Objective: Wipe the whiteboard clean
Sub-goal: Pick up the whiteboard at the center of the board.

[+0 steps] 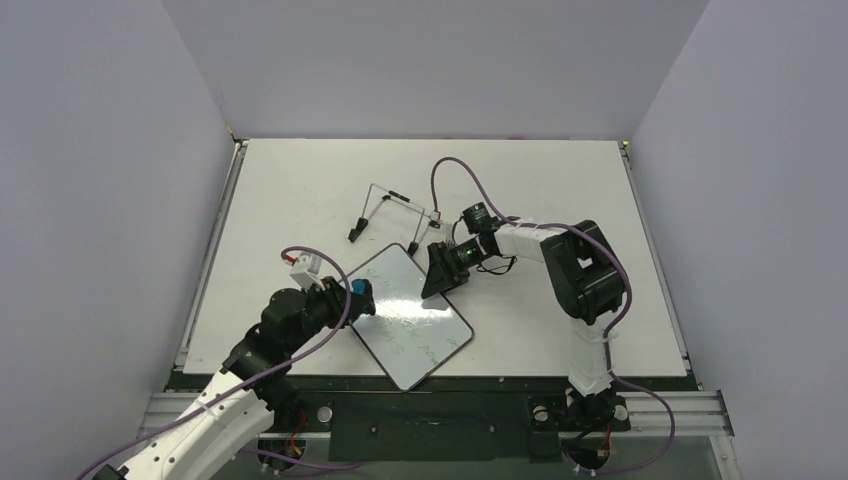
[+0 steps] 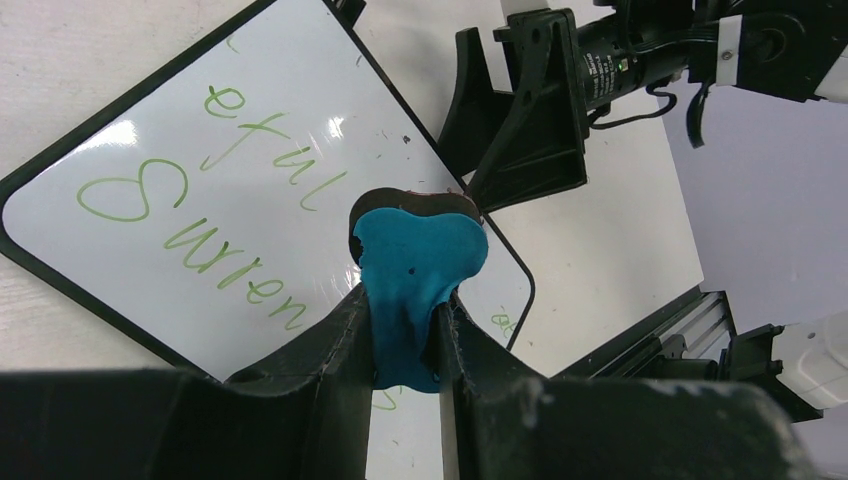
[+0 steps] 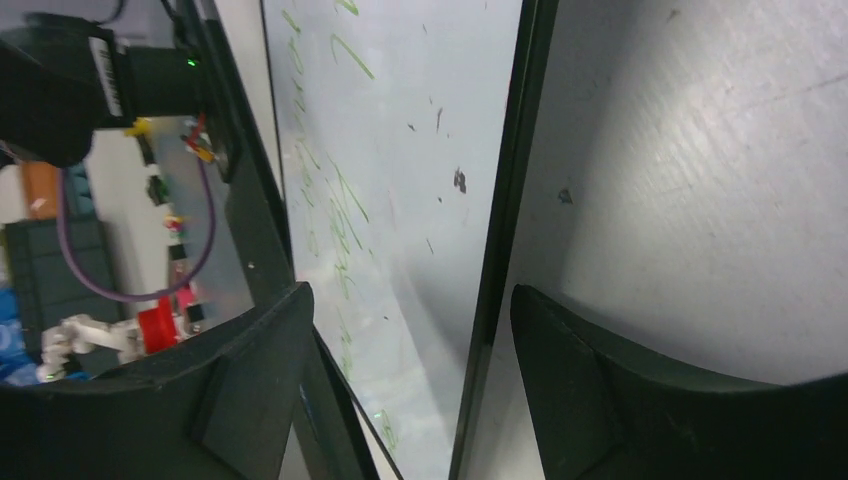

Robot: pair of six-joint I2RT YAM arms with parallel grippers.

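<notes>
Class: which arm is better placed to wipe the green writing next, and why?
Left: the left gripper is shut on the blue eraser at the whiteboard; the right gripper is open, straddling the board's edge.

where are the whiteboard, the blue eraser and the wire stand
whiteboard (image 1: 410, 318), top external view, middle of white face
blue eraser (image 2: 415, 265), left wrist view, its blue front
wire stand (image 1: 398, 193), top external view, its top bar

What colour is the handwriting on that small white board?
The handwriting is green; the left wrist view shows it best.

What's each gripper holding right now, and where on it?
Left gripper pinches the blue eraser by one end. Right gripper holds nothing, open astride the whiteboard's edge.
</notes>
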